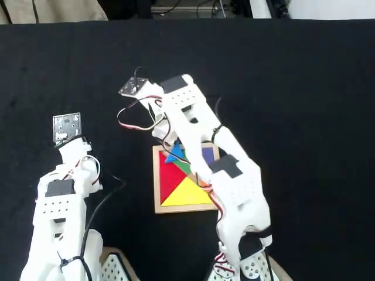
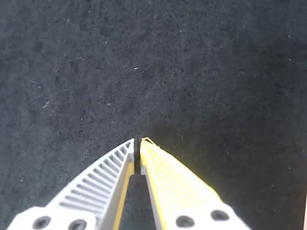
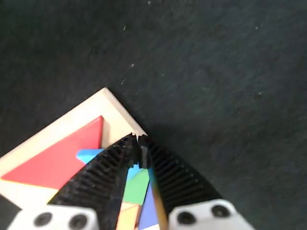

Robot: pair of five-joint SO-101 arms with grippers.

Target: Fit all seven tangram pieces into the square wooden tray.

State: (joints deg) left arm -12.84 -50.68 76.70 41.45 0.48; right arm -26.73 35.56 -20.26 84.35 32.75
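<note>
Black tabletop (image 1: 293,88) carried everything. Right arm (image 1: 234,187) leaned over square wooden tray (image 1: 156,187) at centre. Left arm (image 1: 58,211) sat well left, left claw (image 2: 138,146) pressed together over bare cloth. Red triangle (image 1: 170,178) and yellow triangle (image 1: 187,193) lay flat in tray. Small blue triangle (image 3: 88,155) looked askew near far-left corner, right claw (image 3: 139,143) pressed together just over it. Risk: a downward push could wedge blue triangle onto neighbours or skid tray.

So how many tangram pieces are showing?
6, all in the tray: red at its left, yellow along the near edge, light blue, green and violet farther back, orange beside the right arm, which may hide another.
</note>
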